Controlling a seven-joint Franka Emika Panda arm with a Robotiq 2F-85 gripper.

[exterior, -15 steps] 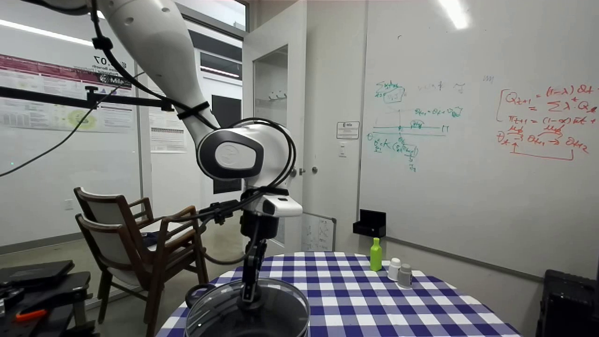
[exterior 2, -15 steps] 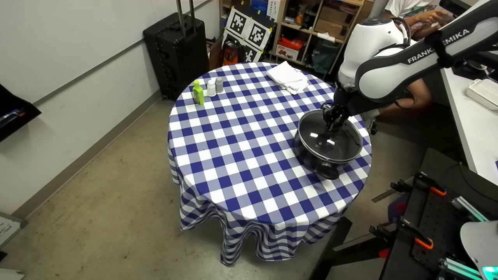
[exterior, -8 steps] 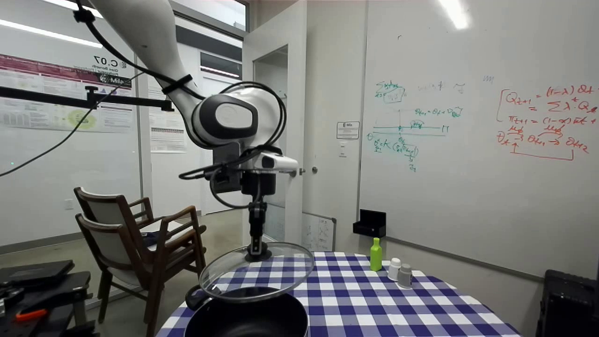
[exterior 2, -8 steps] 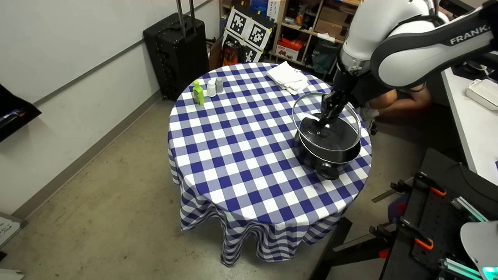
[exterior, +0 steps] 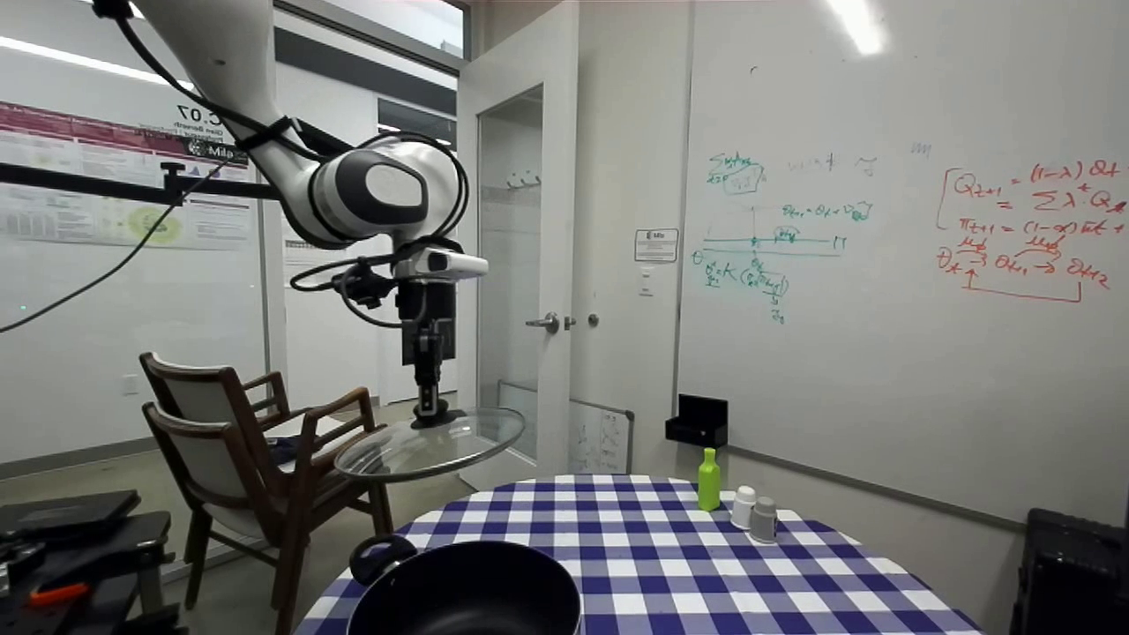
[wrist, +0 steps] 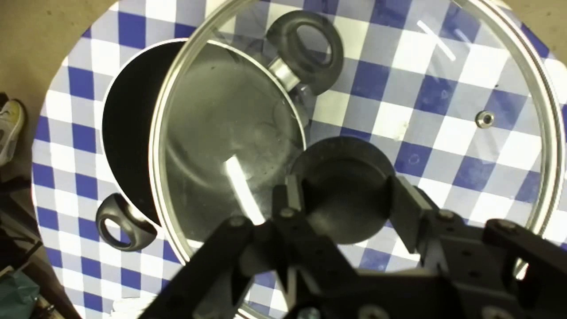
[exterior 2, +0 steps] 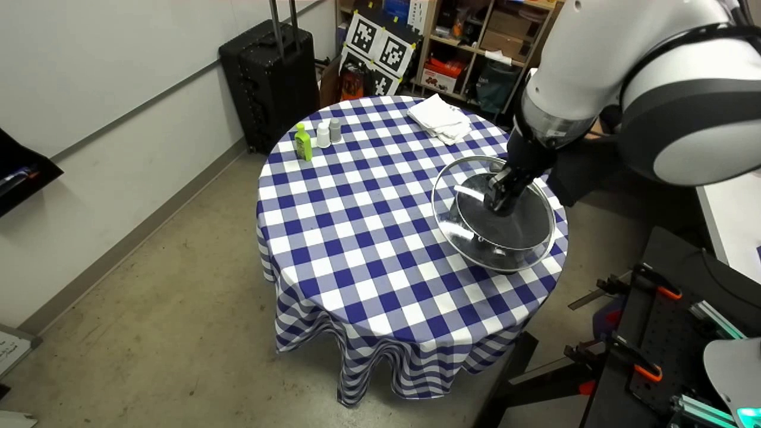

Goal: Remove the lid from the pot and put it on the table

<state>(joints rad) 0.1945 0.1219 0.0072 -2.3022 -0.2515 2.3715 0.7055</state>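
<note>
The lid (exterior: 422, 456) is a round clear glass disc with a metal rim and a black knob (wrist: 343, 230). My gripper (exterior: 429, 407) is shut on that knob and holds the lid in the air, slightly tilted. The wrist view shows both fingers (wrist: 347, 189) against the knob's sides. The black pot (exterior: 476, 586) stands uncovered on the checked table (exterior: 688, 573). In an exterior view the lid (exterior 2: 447, 229) overlaps the pot and the pot shows through the glass. In the wrist view the lid's rim crosses the pot (wrist: 126, 128), hiding none of its two handles.
A green bottle (exterior: 708, 482), a white shaker (exterior: 743, 508) and a grey shaker (exterior: 763, 520) stand near the table's far edge. A folded white cloth (exterior 2: 440, 119) lies on the table. Wooden armchairs (exterior: 265, 494) stand beside the table.
The lid was on the pot a second ago. My gripper has lifted it by the knob, up and off to the left in an exterior view. The pot has stayed in place.
</note>
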